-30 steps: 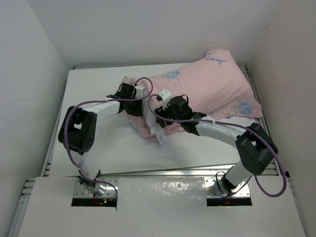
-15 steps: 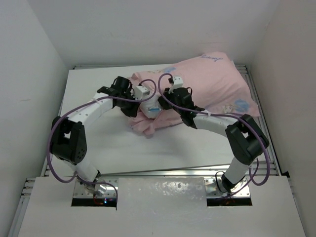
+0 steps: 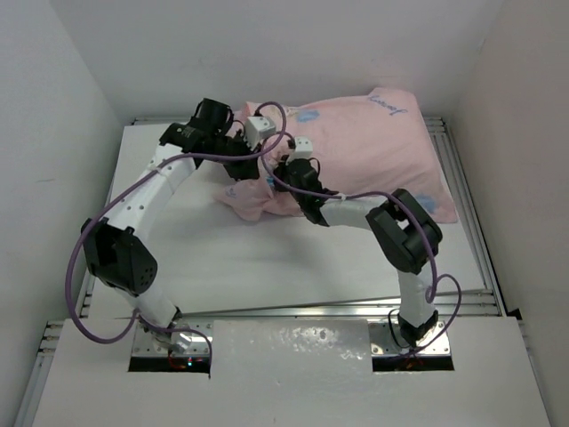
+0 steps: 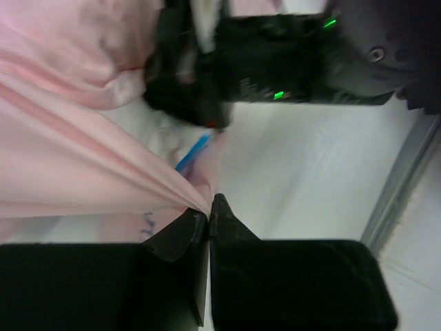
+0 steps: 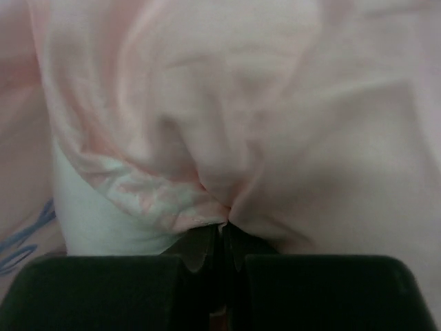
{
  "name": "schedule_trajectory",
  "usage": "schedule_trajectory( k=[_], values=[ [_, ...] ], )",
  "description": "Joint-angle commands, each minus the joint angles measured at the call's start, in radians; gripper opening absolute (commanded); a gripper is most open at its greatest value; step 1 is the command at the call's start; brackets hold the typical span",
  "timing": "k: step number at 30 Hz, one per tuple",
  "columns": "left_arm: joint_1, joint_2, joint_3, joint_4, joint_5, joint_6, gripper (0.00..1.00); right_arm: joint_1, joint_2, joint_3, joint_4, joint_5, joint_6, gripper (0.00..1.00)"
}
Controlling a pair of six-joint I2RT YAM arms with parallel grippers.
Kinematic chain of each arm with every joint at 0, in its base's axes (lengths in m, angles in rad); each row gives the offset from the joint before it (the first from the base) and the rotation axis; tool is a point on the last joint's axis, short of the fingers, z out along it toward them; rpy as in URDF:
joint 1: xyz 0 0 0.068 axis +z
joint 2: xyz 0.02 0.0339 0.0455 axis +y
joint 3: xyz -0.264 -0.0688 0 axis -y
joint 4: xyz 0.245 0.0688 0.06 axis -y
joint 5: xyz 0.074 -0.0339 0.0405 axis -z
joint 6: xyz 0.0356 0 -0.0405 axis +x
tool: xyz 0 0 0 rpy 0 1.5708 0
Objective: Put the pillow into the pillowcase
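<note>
The pillowcase (image 3: 373, 151) is lying across the far right part of the table (image 3: 178, 258), turned pale pink side out. It is bulging plump along its right part. Its right end is reaching almost to the right edge, and its left end is bunching into a loose, wrinkled heap near the middle of the table. Faint blue prints and a line of script are showing through the pink cloth.

The pillow (image 5: 103, 221) is sitting inside the case and is showing only as a white patch under the pink hem at the left end. The rest of it is hidden by the cloth.

Both arms are reaching to that left end and are meeting there, side by side. The left gripper (image 4: 209, 207) is pressing its fingers together on a thin edge of the case. The cloth is running from the fingertips up and to the left in a taut sheet. The right gripper (image 5: 222, 231) is also pinching the case, with its jaws pressed tight on a gathered fold just beside the white patch. Creases are fanning out from the pinch. In the left wrist view, the right gripper's dark body, with small green lights, is hanging just beyond the left fingertips above the bare white table.
</note>
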Motion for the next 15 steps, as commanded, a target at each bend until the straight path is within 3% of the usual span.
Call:
schedule_trajectory(
  k=[1,3,7,10,14,15],
  values=[
    [-0.041,0.013,0.011,-0.118,0.203,-0.030,0.00,0.025,0.111,0.154,-0.046,0.044,0.007,0.00],
    [-0.043,0.054,0.085,-0.163,0.283,-0.036,0.00,0.025,0.149,0.193,-0.096,0.014,0.041,0.00],
    [-0.001,0.096,0.238,-0.189,0.309,-0.047,0.00,0.025,0.154,0.123,-0.072,-0.083,0.033,0.01],
    [0.129,0.113,0.260,-0.094,0.400,-0.136,0.00,0.024,0.090,0.038,0.011,-0.264,-0.025,0.17],
    [0.220,0.194,0.313,-0.059,0.351,-0.185,0.00,0.019,-0.031,0.050,-0.065,-0.461,-0.141,0.57],
    [0.220,0.196,0.298,-0.039,0.286,-0.199,0.00,0.018,-0.054,0.077,-0.137,-0.512,-0.160,0.72]
  ],
)
